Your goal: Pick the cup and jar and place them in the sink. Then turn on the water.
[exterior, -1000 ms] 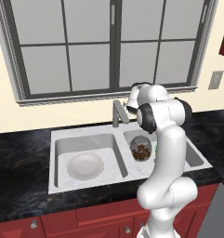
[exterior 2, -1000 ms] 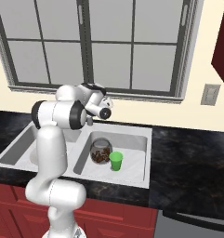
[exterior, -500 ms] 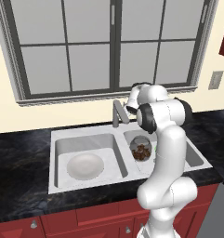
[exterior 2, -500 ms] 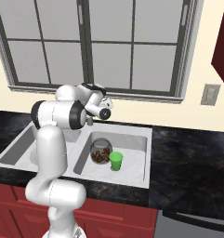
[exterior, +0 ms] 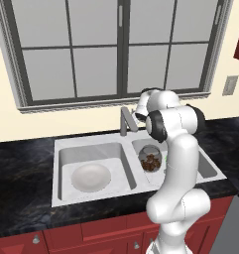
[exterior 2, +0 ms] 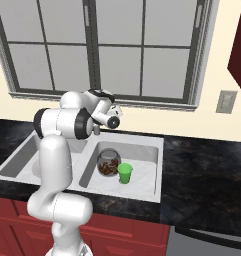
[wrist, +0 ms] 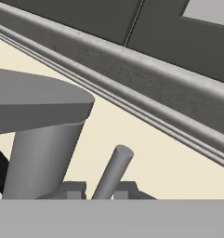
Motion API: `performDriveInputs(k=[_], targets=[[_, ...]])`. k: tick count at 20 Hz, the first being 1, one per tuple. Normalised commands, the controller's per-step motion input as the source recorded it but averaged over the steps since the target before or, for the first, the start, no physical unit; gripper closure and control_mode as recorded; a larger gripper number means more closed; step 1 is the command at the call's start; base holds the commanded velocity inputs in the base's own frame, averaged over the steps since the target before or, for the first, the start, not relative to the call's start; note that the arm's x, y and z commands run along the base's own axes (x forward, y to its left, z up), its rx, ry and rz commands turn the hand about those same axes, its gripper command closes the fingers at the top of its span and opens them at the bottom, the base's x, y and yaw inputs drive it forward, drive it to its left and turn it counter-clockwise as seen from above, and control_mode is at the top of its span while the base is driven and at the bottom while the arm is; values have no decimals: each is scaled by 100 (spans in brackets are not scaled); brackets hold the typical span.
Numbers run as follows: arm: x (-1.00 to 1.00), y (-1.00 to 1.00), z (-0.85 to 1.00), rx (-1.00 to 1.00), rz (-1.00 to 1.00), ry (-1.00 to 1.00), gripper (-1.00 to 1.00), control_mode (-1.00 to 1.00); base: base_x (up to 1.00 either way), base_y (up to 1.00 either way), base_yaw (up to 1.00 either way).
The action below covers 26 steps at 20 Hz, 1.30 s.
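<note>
Change: arm and gripper point(wrist: 98, 189) hold the same pose as a second ago; nothing in the sink has shifted.
Sink: light grey-white rectangular double-basin sink point(exterior: 93, 144), the landmark here.
Jar: one round clear glass jar point(exterior 2: 108, 162) of brown lumps, in the right basin.
Cup: one small bright green tapered cup point(exterior 2: 124, 173), upright, just beside the jar (same basin).
Dish: one round white dish point(exterior: 91, 177), left basin.
Faucet: grey metal faucet point(exterior: 126, 121) at the sink's middle back.
Claw: fingertips nearly pressed together around the thin grey lever point(wrist: 113, 169) beside the faucet's post.
Room: black stone counter point(exterior 2: 207, 172) lies bare right of the sink.
</note>
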Motion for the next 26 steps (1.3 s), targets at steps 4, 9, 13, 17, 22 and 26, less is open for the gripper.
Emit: performDriveInputs(k=[4,9,13,17,22,26], targets=[[1,-58,0,-3,0,0,100,-100,0,0,0],[4,-58,0,-3,0,0,100,-100,0,0,0],[2,-56,0,-4,0,0,100,-100,0,0,0],[1,-65,0,-6,0,0,100,-100,0,0,0],[0,-76,0,-6,-2,0,100,-100,0,0,0],[0,-83,-1,-6,-6,0,100,-100,0,0,0]])
